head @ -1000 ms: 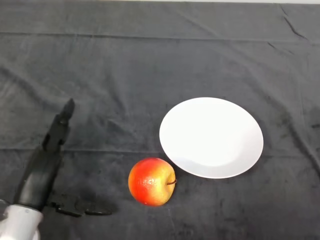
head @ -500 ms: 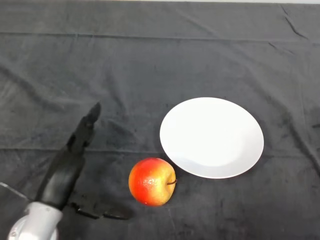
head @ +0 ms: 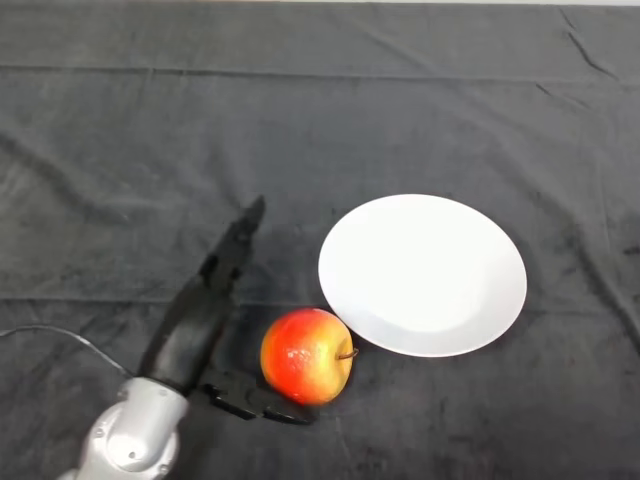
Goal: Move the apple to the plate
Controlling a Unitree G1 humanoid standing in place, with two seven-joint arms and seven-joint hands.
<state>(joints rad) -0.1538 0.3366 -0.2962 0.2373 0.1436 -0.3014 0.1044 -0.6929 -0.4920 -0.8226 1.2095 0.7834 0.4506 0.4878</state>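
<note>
A red and yellow apple [head: 306,355] lies on the dark cloth just left of the near rim of a white plate [head: 422,273], which holds nothing. My left hand [head: 200,325] is right beside the apple on its left, open. Its straight fingers [head: 238,240] point up and away past the apple's far left. The thumb [head: 255,402] reaches under the apple's near left side and seems to touch it.
The dark cloth [head: 300,110] covers the whole table, with creases running across the far part and the right edge.
My hand has swept right from the left edge, coming up to the apple. The apple has shifted slightly right, towards the plate.
</note>
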